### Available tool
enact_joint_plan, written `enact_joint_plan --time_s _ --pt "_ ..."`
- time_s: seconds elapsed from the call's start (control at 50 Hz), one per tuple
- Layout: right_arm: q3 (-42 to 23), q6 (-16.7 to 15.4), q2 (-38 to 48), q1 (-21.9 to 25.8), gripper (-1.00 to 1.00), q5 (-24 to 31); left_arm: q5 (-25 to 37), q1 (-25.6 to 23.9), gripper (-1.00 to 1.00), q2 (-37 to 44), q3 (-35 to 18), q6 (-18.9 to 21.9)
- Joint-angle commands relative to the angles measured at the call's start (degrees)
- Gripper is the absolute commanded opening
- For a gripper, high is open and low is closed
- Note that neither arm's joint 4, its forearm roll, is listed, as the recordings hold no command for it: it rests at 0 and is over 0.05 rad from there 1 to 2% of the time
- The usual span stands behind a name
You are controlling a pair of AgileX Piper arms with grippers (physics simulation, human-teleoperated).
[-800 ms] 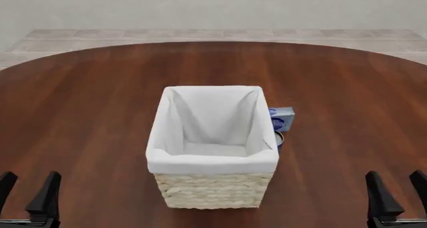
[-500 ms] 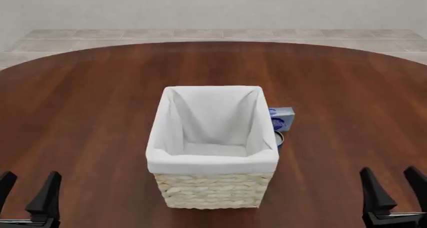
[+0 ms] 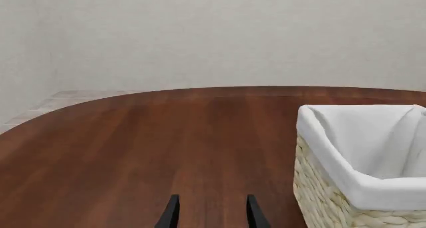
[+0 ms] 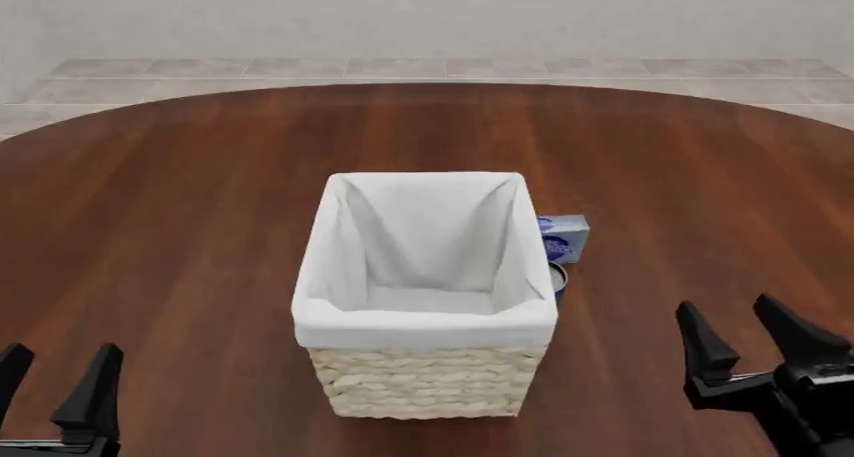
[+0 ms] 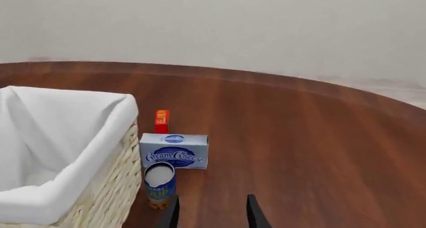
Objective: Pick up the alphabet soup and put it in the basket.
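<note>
The basket (image 4: 424, 382), pale woven straw with a white lining, stands in the middle of the table; it also shows in the left wrist view (image 3: 332, 198) and the right wrist view (image 5: 106, 188). The alphabet soup (image 5: 159, 184), a small upright can with a silvery top and blue label, stands against the basket's right side; in the front view only a sliver of the can (image 4: 559, 276) shows. My right gripper (image 4: 750, 335) is open and empty, near the front right, apart from the can. My left gripper (image 4: 56, 369) is open and empty at the front left.
A light-blue and white cream cheese box (image 5: 173, 150) stands just behind the can, also in the front view (image 4: 566, 237). A small orange-red box (image 5: 161, 121) stands farther back by the basket. The round wooden table (image 4: 694, 177) extends on all sides.
</note>
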Motion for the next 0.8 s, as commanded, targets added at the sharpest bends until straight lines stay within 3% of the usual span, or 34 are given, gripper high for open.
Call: enact_joint_plan --time_s 0.02,0.14,0.16,0.38,0.42,0.58,0.62,0.64,0.8 --pt "-2.96 0.51 14.15 2.36 1.0 -8.35 0.0 0.0 1.0 0.0 0.0 0.0" --pt "-5.37 2.49 18.48 3.22 1.0 -9.47 0.0 0.0 1.0 0.0 0.0 0.0" --pt "-5.99 4.31 18.5 4.22 1.0 -8.92 0.0 0.0 1.0 0.0 0.0 0.0" --pt "-10.22 3.85 25.75 7.42 1.0 -9.82 0.0 0.0 1.0 0.0 0.0 0.0" --pt "-11.15 5.9 28.25 8.09 1.0 -10.65 0.0 0.0 1.0 0.0 0.0 0.0" --pt "-12.91 3.77 34.0 8.86 1.0 -12.63 0.0 0.0 1.0 0.0 0.0 0.0" --pt "-13.81 1.7 36.4 7.52 1.0 -12.98 0.0 0.0 1.0 0.0 0.0 0.0" --pt "-14.11 2.64 36.69 8.06 1.0 -13.08 0.0 0.0 1.0 0.0 0.0 0.0" --pt "-16.27 0.86 40.79 8.06 1.0 -13.05 0.0 0.0 1.0 0.0 0.0 0.0"
